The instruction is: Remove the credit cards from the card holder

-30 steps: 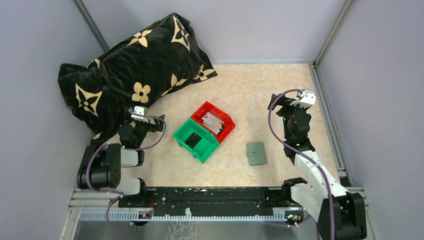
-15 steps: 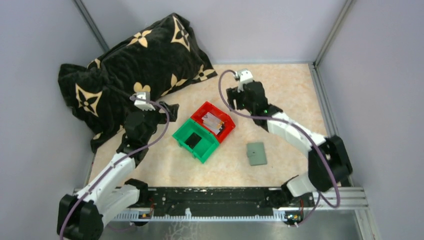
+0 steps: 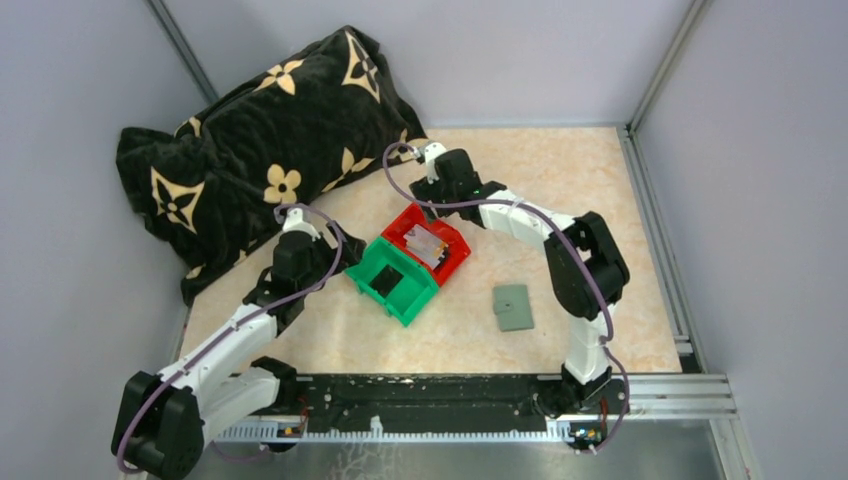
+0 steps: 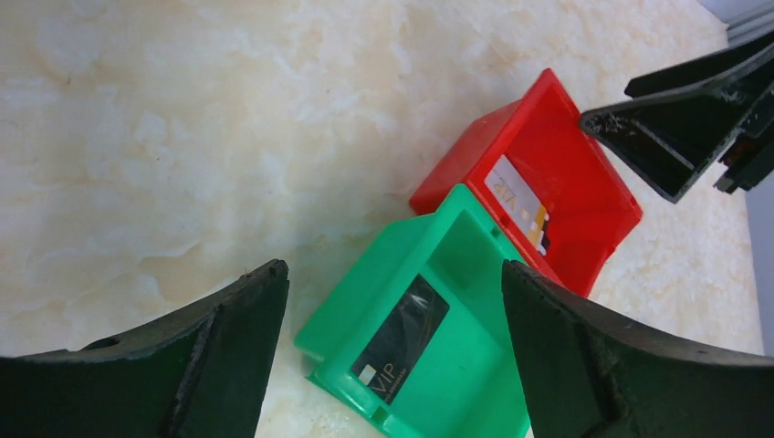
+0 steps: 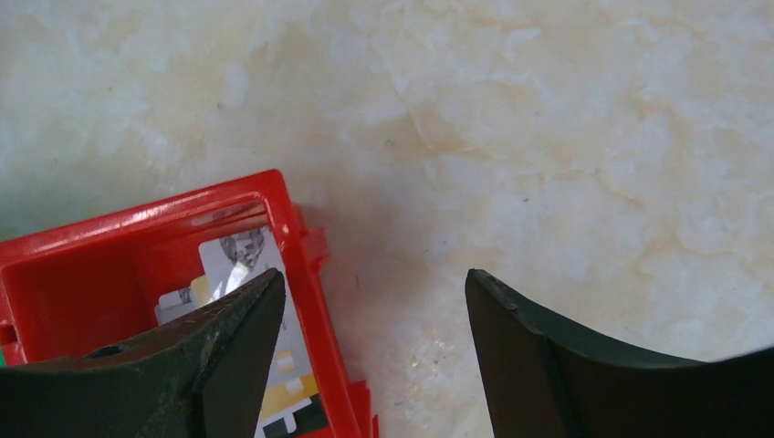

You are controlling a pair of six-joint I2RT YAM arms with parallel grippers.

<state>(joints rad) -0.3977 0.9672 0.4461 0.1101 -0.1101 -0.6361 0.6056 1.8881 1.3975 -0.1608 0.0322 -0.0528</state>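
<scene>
Both spread and empty, my left pincer (image 4: 391,274) is hovering over the green bin (image 3: 363,256) and its black card (image 4: 402,339), my right pincer (image 5: 372,278) by the red bin (image 3: 441,228) and its pale card (image 4: 520,203). The card holder (image 3: 513,306) is lying well apart on the tabletop (image 3: 600,200); handling the bins seems next.

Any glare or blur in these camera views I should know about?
Top external: evenly lit and sharp, soft shadows only. Left wrist: green bin crisp, left fingers soft-edged close to the lens. Right wrist: glare whitens the card in the red bin; right fingers blurred too.
</scene>
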